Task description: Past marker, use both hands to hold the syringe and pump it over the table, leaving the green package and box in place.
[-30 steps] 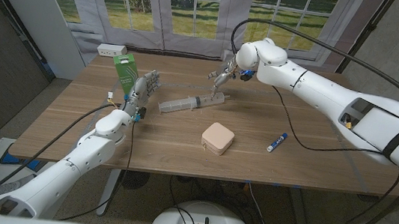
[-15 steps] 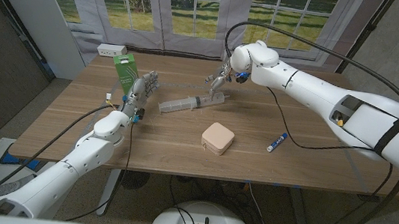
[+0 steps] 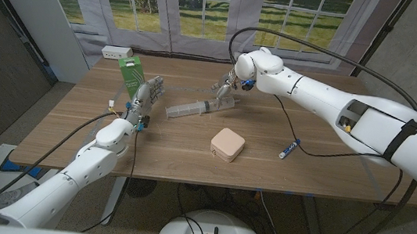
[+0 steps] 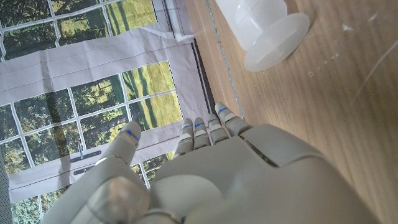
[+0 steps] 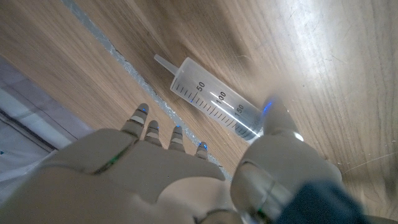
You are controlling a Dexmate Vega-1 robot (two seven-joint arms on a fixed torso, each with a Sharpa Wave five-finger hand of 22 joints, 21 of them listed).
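— What's the right hand (image 3: 226, 85) doing?

— It hangs over the barrel of the syringe (image 3: 194, 108), which lies on the wooden table (image 3: 329, 166) between the two hands. From its wrist camera the fingers (image 5: 144, 118) are spread and the thumb crosses the barrel (image 5: 217, 104); whether it touches, I can't tell.

— And the left hand (image 3: 146, 94)?

— Upright just beside the green package (image 3: 130, 73), fingers (image 4: 205, 132) straight and close together, holding nothing. The syringe's flange (image 4: 273, 42) is near it, apart.

— The rest?

— The box (image 3: 226, 144) sits nearer the front, the marker (image 3: 289, 147) off to the right. The syringe's tip is hard to make out from above.
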